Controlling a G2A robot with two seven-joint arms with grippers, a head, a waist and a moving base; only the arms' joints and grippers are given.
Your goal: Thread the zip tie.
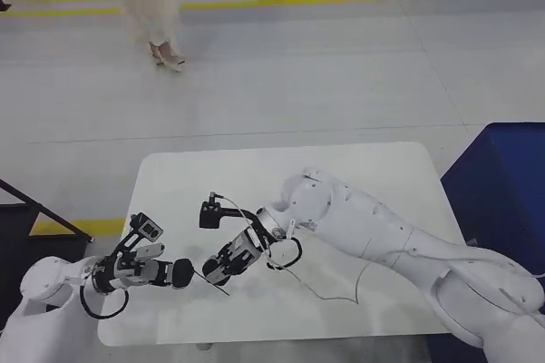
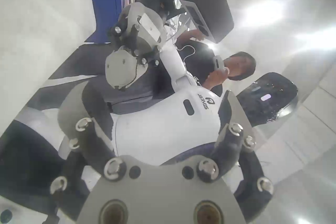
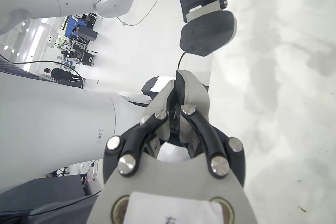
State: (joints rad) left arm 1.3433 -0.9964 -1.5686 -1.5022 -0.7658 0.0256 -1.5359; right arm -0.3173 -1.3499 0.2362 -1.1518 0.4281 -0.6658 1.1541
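A: Where is the tie?
B: The thin black plastic zip tie is pinched in the right tool, the grey two-fingered one with ribbed black pads, clenched tight on it. A long end sticks out past its fingertips.
A: And the other one?
B: The left tool, of the same grey build, sits just beside the right tool, tip to tip. Its fingers are spread wide with nothing between them. One of its black textured pads is right by the tie's free end; I cannot tell whether they touch.
A: What's underneath?
B: The flat white desk, below the right tool.
A: Which step, then?
B: I'd judge it the taking-up of the loose end, before any threading; I cannot make out the tie's head. Next, the left tool likely needs to close squarely on that free end, so the strap can be bent round without slipping.
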